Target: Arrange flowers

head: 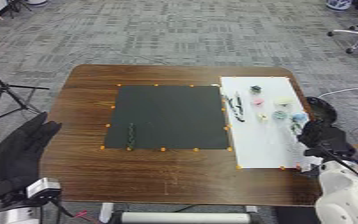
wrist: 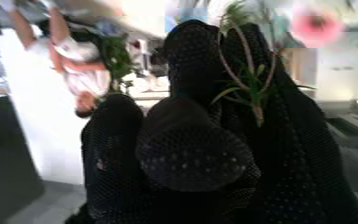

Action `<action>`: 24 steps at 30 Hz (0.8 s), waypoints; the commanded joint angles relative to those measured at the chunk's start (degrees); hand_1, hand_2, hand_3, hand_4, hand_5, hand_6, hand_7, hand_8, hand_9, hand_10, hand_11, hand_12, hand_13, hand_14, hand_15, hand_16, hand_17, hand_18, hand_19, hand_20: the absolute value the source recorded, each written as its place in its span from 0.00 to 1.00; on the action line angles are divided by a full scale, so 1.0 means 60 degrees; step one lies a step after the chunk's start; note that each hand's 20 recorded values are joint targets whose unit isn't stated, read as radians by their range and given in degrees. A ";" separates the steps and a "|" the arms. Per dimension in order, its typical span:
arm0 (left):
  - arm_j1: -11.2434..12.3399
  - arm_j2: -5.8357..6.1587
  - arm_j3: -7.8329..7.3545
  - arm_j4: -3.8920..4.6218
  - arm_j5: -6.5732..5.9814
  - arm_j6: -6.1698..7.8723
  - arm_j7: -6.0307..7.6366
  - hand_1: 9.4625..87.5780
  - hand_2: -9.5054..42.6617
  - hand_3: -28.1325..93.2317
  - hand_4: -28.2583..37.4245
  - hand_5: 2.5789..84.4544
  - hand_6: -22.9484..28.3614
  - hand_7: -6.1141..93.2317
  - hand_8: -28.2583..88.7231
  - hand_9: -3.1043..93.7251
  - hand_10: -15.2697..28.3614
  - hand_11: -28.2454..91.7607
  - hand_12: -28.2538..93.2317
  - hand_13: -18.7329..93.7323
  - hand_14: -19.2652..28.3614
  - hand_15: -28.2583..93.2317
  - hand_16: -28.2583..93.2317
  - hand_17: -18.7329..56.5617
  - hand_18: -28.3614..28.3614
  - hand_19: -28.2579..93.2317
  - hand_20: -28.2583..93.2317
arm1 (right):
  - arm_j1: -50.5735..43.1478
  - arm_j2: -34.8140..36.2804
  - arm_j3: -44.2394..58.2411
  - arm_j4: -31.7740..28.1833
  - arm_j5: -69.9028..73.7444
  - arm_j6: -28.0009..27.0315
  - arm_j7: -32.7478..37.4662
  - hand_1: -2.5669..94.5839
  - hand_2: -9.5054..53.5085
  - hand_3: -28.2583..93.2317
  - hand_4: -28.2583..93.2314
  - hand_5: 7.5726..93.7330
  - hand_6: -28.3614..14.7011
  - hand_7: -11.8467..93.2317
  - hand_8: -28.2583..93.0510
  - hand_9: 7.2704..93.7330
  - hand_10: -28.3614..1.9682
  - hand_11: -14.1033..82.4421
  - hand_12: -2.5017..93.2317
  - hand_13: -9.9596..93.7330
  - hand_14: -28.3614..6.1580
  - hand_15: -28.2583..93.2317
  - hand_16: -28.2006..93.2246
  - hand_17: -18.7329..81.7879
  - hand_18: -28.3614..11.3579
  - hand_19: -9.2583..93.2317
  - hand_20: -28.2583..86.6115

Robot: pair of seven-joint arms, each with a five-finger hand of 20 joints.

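Note:
My left hand (head: 20, 150) is open beside the table's left edge, fingers straight. My right hand (head: 325, 136) is at the white sheet's (head: 255, 150) right edge, next to some greenery (head: 295, 128). In the right wrist view, my right hand (wrist: 286, 135) has curled, bunched fingers, with a green sprig (wrist: 251, 82) over them; whether it is gripped is unclear. A pink flower (wrist: 316, 27) is beyond the fingertips. On the sheet lie a pink flower (head: 257, 101), a cream one (head: 283, 101), a blue one (head: 299, 116) and stems (head: 238, 107). One green stem (head: 131, 136) lies on the black mat (head: 167, 112).
Orange markers (head: 163, 149) line the mat and sheet. A black rounded object (head: 321, 110) stands by the table's (head: 171, 180) right edge, close to my right hand. A black tripod (head: 11, 92) is on the floor at the left.

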 commanded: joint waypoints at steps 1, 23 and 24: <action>0.0116 -0.0028 -0.0041 -0.0048 -0.0099 0.0089 0.0075 0.18 0.08 0.82 0.06 0.60 0.49 0.22 0.18 0.57 0.68 0.44 0.36 0.54 0.78 0.43 0.24 0.38 0.71 0.32 0.41 | 0.3107 0.0557 -0.1764 -0.0700 -0.0257 0.0275 -0.0702 0.70 0.09 0.60 0.17 0.77 0.54 0.39 0.41 0.94 0.55 0.54 0.35 1.00 0.79 0.73 0.47 0.88 0.46 1.00 0.65; 0.0082 0.0048 0.0015 -0.0059 -0.0064 0.0224 -0.0005 0.18 0.08 0.82 0.06 0.60 0.49 0.22 0.18 0.57 0.68 0.44 0.36 0.54 0.78 0.43 0.24 0.38 0.71 0.32 0.41 | 1.0259 -0.1506 -0.9581 0.1916 0.0278 -0.2046 -0.1529 0.69 0.07 0.62 0.17 0.78 0.53 0.40 0.39 0.95 0.57 0.53 0.34 1.00 0.79 0.73 0.46 0.88 0.47 1.00 0.65; 0.0030 0.0058 0.0045 -0.0038 -0.0068 0.0232 -0.0035 0.18 0.08 0.82 0.06 0.60 0.49 0.22 0.18 0.57 0.68 0.44 0.36 0.54 0.78 0.43 0.24 0.38 0.71 0.32 0.41 | 1.0301 -0.1681 -0.9588 0.2118 0.0266 -0.2159 -0.1653 0.69 0.07 0.62 0.17 0.78 0.53 0.40 0.39 0.95 0.57 0.52 0.34 1.00 0.79 0.73 0.46 0.88 0.47 1.00 0.65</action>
